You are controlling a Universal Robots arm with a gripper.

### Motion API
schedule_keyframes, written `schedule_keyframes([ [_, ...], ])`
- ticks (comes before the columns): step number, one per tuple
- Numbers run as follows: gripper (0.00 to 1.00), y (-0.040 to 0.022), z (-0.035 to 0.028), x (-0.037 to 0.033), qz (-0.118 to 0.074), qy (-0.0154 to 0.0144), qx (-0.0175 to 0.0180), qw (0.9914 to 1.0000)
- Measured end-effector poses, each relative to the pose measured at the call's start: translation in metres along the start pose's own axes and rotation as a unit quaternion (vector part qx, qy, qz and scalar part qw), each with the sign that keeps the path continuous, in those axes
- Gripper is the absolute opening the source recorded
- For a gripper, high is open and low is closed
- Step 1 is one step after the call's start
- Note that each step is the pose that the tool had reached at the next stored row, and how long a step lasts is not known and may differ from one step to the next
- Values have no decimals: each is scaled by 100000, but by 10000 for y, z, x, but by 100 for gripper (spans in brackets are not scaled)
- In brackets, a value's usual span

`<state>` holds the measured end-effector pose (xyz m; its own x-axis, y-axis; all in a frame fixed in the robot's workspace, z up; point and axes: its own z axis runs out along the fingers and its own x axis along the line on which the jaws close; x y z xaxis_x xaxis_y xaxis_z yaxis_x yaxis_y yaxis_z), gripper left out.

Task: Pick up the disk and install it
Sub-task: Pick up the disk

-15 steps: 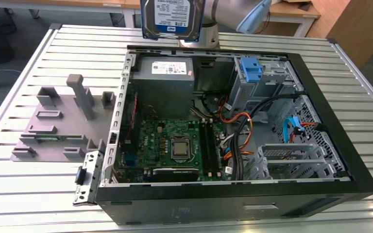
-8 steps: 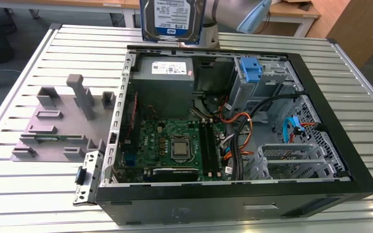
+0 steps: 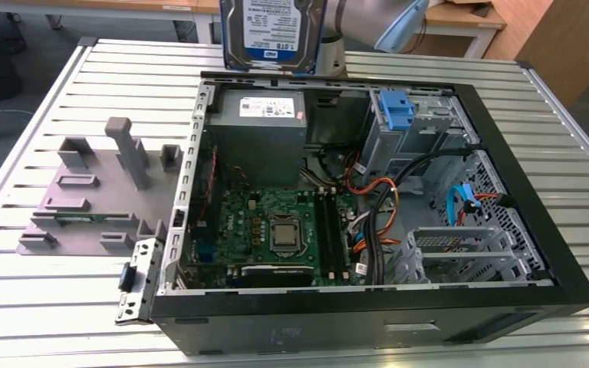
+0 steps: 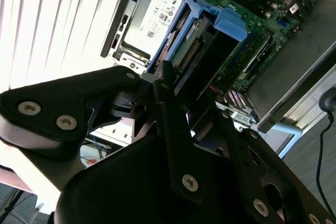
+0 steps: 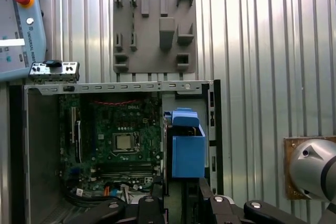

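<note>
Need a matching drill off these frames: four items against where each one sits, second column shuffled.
Things:
1. the disk
2. power-supply box
3. grey fixture plate
4. blue latch piece

Places:
A. on the table, at the exterior view's left of the case
B. inside the case, on the drive cage
C. held upright above the case
D. inside the case, bordering the motherboard

Pairs: 1-C, 2-D, 3-A, 4-B

This is a robotics lab or workshop: the claw hangs over a ribbed metal table that carries an open computer case and a grey fixture plate. A teach pendant with a red stop button lies well off from the claw. Wooden desks stand beyond it.
</note>
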<state>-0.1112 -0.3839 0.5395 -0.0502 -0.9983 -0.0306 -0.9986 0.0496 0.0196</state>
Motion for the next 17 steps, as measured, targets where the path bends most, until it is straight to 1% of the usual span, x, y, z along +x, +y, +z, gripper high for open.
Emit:
schedule_keyframes([
  [11, 35, -1, 2, 19, -45, 6, -4, 100000],
  [17, 35, -3, 8, 69, -214, 11, 11, 100000],
])
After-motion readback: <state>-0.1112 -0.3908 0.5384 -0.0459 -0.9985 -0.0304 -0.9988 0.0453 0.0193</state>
